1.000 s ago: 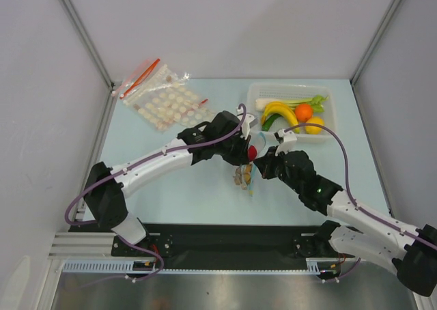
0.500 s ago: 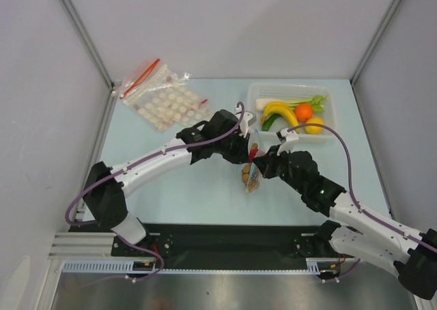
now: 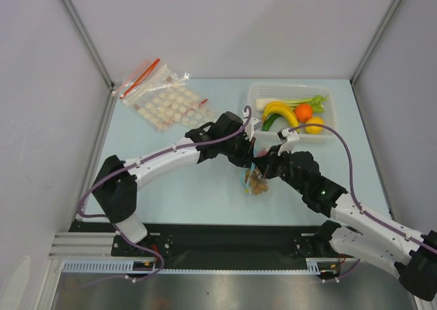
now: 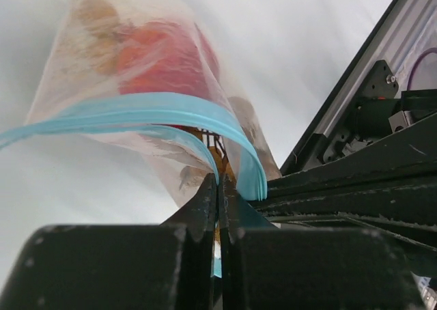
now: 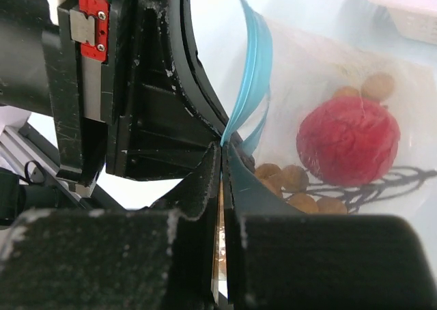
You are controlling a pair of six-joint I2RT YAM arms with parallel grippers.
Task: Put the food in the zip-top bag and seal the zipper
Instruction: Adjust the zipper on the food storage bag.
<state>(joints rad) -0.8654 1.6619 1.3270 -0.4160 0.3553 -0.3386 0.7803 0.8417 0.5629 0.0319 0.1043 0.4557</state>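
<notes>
**Grip on zip-top bag (image 3: 256, 181) shared by both arms**

Near the middle of the table (image 3: 171, 187), the small clear pouch is held between the two arms, hanging below their tips. Whether its lower end touches the surface cannot be told.

The left gripper (image 4: 218, 187) is seen with its jaws pressed together on the light blue zipper (image 4: 157, 108). The strip curves into the fingertips, and a sliver of blue shows between the fingers lower down. The right gripper (image 5: 222, 151) is likewise closed, and the same strip is pinched at its tips. The two grippers are set just beside each other, the left one's black body filling the left of the right wrist view.

Away from the pinch, the two halves of the strip are seen to part, so the mouth is not closed along its whole length.

The food is contained in the pouch. The red fruit (image 5: 348, 139) is pressed against the clear film, and the tan fruits (image 5: 290, 180) on their thin dark stems are gathered just beside it.

At the far right, a white basket (image 3: 290, 89) of bananas, an orange and greens is placed. At the far left, a clear bag of white discs (image 3: 164, 104) is laid well apart.
</notes>
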